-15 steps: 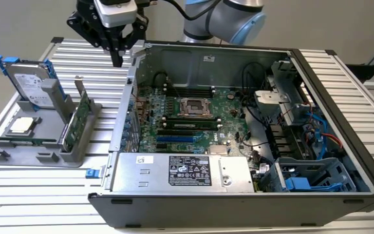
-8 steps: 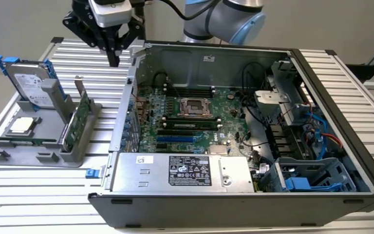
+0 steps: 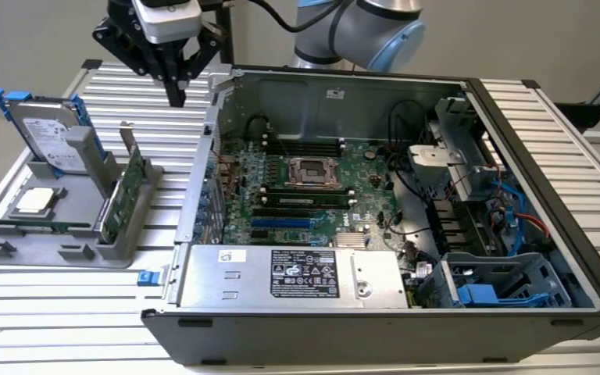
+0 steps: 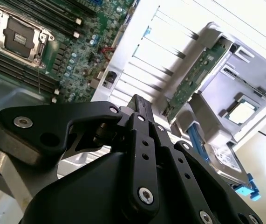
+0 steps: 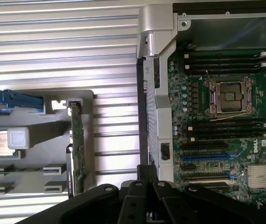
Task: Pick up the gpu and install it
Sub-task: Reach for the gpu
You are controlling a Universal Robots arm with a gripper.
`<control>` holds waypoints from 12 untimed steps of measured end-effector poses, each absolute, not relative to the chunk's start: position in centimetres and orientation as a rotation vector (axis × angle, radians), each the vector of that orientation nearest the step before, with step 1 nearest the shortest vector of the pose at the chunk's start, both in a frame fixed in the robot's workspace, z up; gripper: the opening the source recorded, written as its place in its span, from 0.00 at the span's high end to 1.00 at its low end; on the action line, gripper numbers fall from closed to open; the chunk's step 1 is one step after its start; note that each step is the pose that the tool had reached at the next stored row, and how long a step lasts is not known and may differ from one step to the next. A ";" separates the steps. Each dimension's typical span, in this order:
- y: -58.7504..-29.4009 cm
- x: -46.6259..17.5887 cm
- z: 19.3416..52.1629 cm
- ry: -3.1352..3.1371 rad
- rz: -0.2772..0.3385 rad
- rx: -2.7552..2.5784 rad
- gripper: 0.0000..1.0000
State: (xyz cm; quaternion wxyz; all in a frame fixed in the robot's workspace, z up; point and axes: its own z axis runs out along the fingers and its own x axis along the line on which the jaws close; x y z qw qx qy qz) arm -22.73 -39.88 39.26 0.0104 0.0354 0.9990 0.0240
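So the case (image 3: 311, 328) sits on the desk (image 3: 60, 312), with the holder tray (image 3: 29, 254) beside it on the exterior view's left. In the tray, the gpu (image 3: 131, 191) stands on edge nearest the case, and the hard drive (image 3: 50, 137) is further left.

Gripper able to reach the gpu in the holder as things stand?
Probably yes: the gpu stands upright in the gray holder, top edge exposed, nothing over it. The gripper hangs higher, toward the case, shut and empty.

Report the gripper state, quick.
The gripper: closed, holding nothing. The gpu stands upright in the grey holder.
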 end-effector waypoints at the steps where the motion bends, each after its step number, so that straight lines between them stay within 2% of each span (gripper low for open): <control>1: -39.9 -22.8 39.3 3.118 0.075 0.110 1.00; 12: -39.9 -23.8 39.3 3.118 0.075 0.110 1.00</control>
